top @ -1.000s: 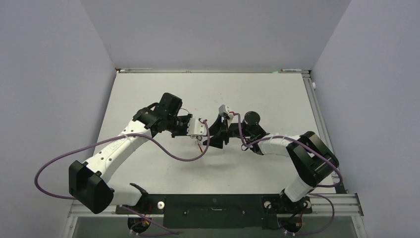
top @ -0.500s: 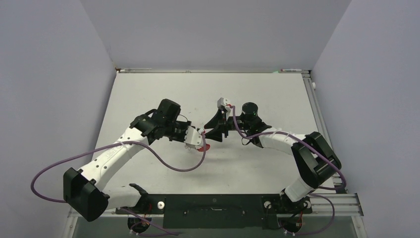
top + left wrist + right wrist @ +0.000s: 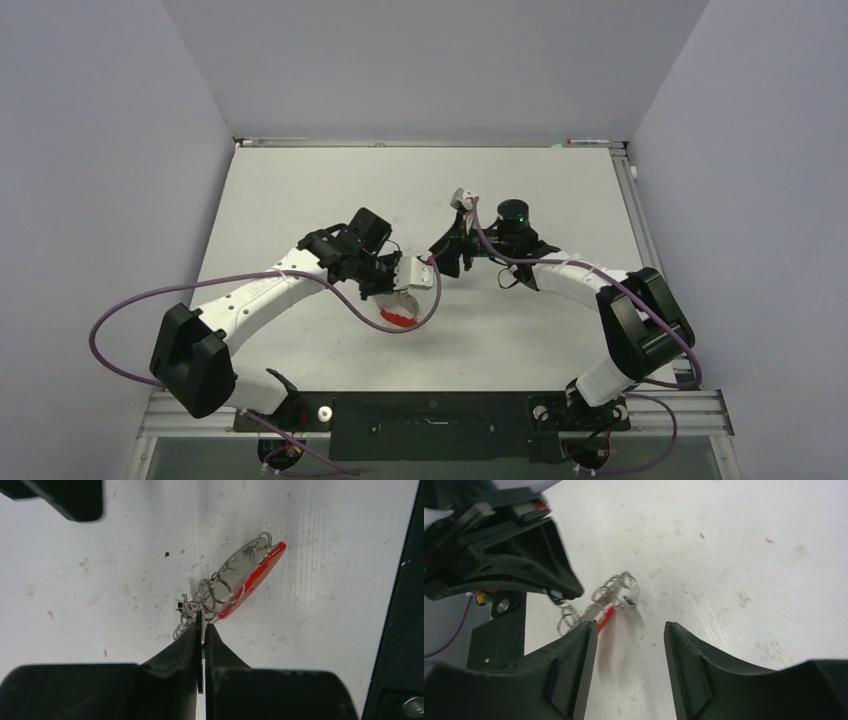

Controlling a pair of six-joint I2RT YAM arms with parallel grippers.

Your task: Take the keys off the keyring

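1. Because the left claw (image 3: 202,626) is clenched on a thin silvery sliver at the wire end of the keyring (image 3: 227,582), we judge it to be the anchor.
2. Its red band (image 3: 257,572) reaches beyond the tips over the tabletop (image 3: 100,580), exposing the rings.
3. The keys are too small for us to single out there.
4. The right claw (image 3: 630,627) faces the bundle, released and empty, seemingly placed to pull.
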